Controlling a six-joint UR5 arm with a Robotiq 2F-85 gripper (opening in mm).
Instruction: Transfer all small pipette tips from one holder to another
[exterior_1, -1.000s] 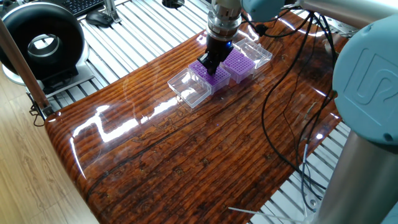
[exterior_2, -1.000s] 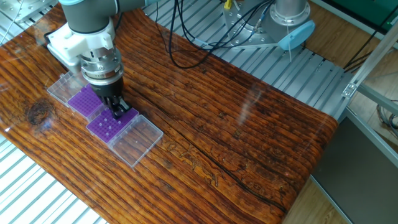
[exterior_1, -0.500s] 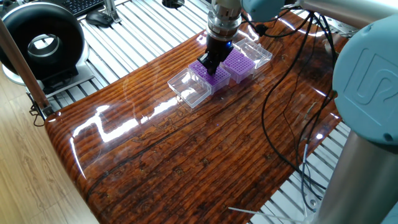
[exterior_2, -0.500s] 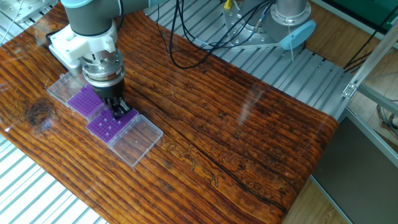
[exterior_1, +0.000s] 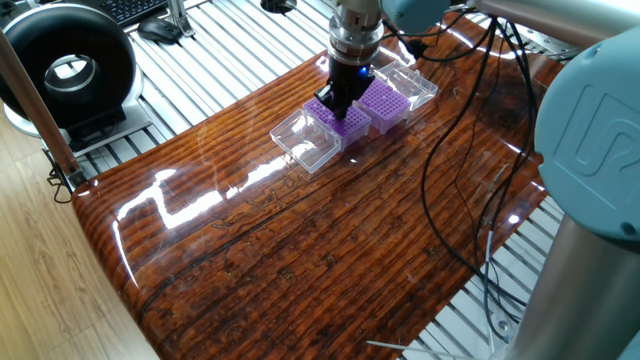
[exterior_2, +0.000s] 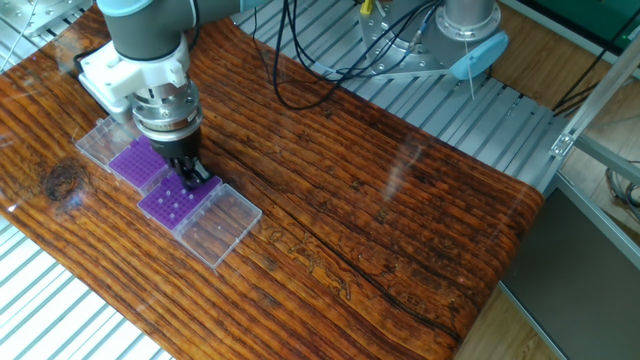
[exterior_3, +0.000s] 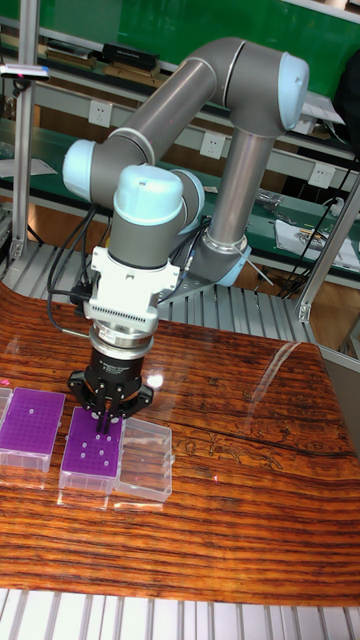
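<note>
**Q:** Jaws first — how are they standing?

**A:** Drawn close together and pointing straight down, the UR5's gripper (exterior_3: 105, 418) is hovering over the far edge of a purple rack (exterior_3: 92, 446). Whether the black fingers (exterior_2: 190, 172) are pinching a tip is too fine to tell; no view resolves what sits between them.

**Q:** Where are the small pipette tips?

**A:** Pale dots, the small pipette tips (exterior_3: 97, 450), are showing scattered across that rack's grid in the tall fixed view. They are sitting in holes directly below and just nearer than the fingertips. The same specks are appearing on the rack (exterior_2: 172, 203) in the other fixed view.

**Q:** And the second holder?

**A:** Another purple rack (exterior_3: 32, 421) is lying just to the left in the tall view, its top showing a single pale tip on the purple. Each rack is resting in a clear plastic box with its lid (exterior_3: 145, 459) folded open flat on the wood.

**Q:** What surrounds them?

**A:** Both boxes are sitting side by side on a glossy wooden tabletop (exterior_1: 330, 240), near its edge. Black cables (exterior_1: 445, 150) are trailing across the wood to the right in one fixed view.
</note>
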